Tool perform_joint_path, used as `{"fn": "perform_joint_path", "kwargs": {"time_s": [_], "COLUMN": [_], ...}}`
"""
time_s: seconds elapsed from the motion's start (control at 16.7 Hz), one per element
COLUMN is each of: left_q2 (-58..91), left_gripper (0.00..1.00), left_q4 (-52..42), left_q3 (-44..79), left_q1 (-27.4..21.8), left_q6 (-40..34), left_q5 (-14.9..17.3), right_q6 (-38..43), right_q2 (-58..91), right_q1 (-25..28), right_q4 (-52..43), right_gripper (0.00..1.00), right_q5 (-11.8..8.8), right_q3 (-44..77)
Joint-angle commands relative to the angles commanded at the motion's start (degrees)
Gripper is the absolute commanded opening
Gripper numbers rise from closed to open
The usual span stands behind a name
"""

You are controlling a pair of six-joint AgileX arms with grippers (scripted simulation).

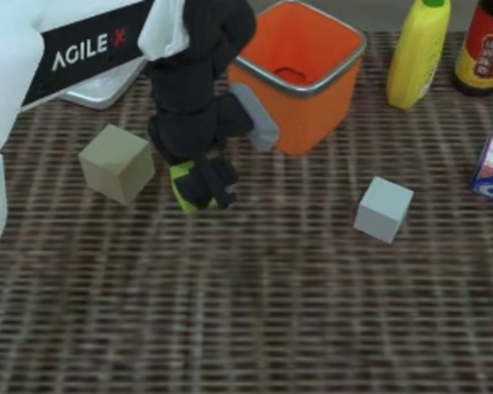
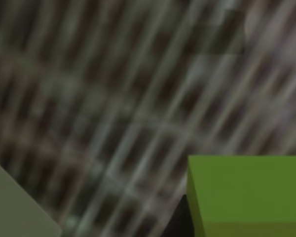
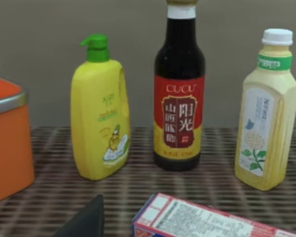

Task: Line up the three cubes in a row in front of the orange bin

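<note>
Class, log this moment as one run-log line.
left gripper: at small lime-green cube | beige-tan cube: left | grey-blue cube: right | right arm: unseen

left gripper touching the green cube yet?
Touching. Top view shows the left gripper closed around the lime-green cube, no gap; left wrist view shows the cube close up.

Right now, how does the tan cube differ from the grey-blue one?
The tan cube is bigger than the grey-blue cube. The tan cube sits at the table's left, beside the left gripper; the grey-blue cube stands alone toward the right. Tan is warm and sandy, grey-blue pale and cool. Both are plain matte cubes resting on the woven mat, turned slightly askew.
</note>
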Motion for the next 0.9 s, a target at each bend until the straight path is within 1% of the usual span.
{"fn": "perform_joint_path", "kwargs": {"time_s": [0.3, 0.48, 0.66, 0.9], "left_q2": [11.6, 16.2, 18.0, 17.8], "left_gripper": [0.0, 0.0, 0.0, 0.0], "left_q4": [-9.3, -13.1, -14.6, -14.4], "left_q3": [22.8, 31.5, 34.8, 34.7], "left_q1": [-12.4, -18.1, -20.6, -20.4], "left_q6": [2.4, 3.4, 3.8, 3.8], "left_q5": [0.2, 0.1, 0.1, 0.0], "right_q6": [0.0, 0.0, 0.0, 0.0], "right_q2": [0.0, 0.0, 0.0, 0.0], "right_q1": [0.0, 0.0, 0.0, 0.0], "right_q4": [0.0, 0.0, 0.0, 0.0], "right_gripper": [1.0, 1.0, 1.0, 1.0], "right_q5": [0.0, 0.0, 0.0, 0.0], "right_q3": [0.0, 0.0, 0.0, 0.0]}}
